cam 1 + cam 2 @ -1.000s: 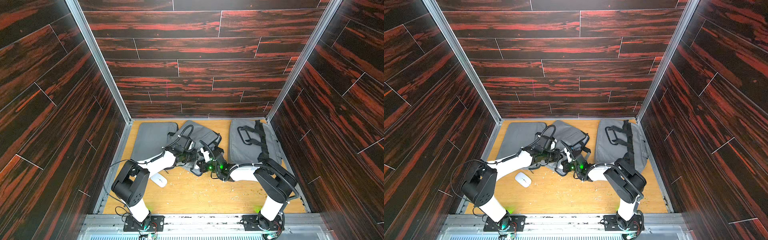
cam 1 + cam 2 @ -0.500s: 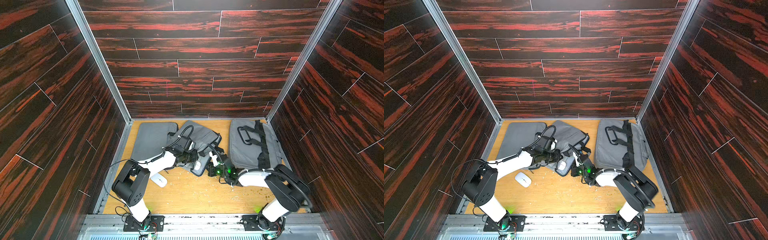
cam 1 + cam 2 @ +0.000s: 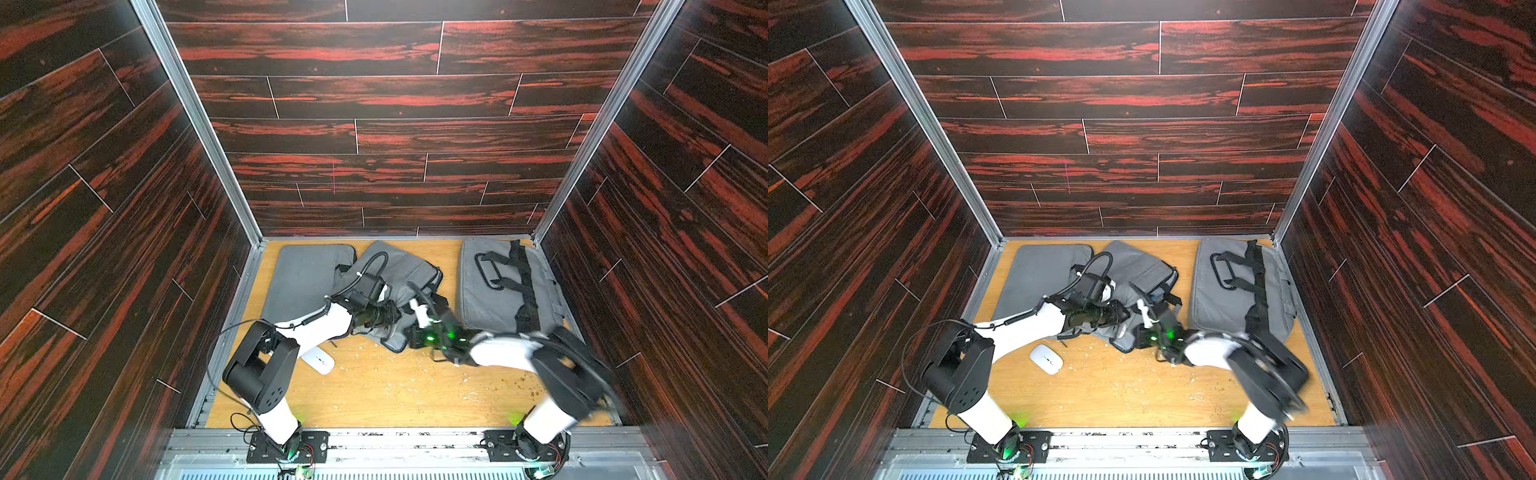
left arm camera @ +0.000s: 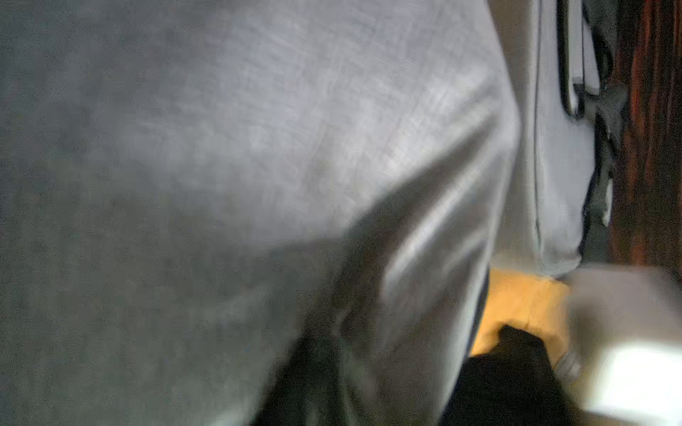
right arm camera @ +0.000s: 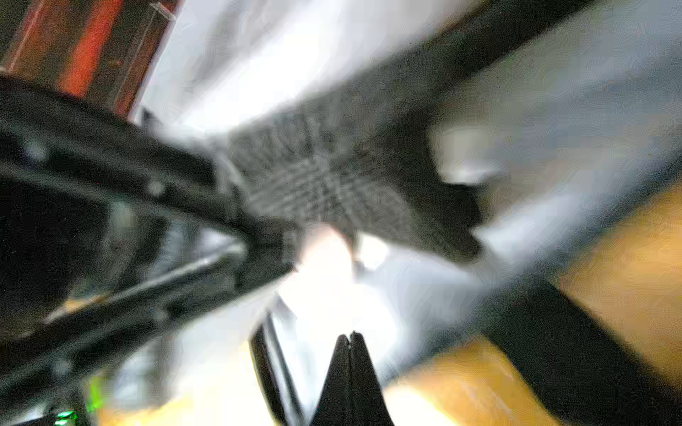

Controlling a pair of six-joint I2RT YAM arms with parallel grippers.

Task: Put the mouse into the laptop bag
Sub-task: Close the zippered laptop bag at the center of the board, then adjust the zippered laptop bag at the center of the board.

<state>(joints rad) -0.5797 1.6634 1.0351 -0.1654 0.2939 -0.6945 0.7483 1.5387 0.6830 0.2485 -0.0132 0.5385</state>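
The white mouse lies on the wooden floor beside my left arm's elbow, and neither gripper touches it. The grey laptop bag lies crumpled in the middle. My left gripper is pushed into the bag's front edge. Grey fabric fills the left wrist view and hides the jaws. My right gripper is shut with nothing in it, just off the bag's front corner, and it looks blurred.
A flat grey sleeve lies at the back left. A second grey bag with black handles lies at the back right. Dark wood-patterned walls close in three sides. Crumbs dot the wooden floor.
My right arm has shifted slightly to the right, still close to the middle bag's front edge. The left arm stays at the bag, and the mouse has not moved.
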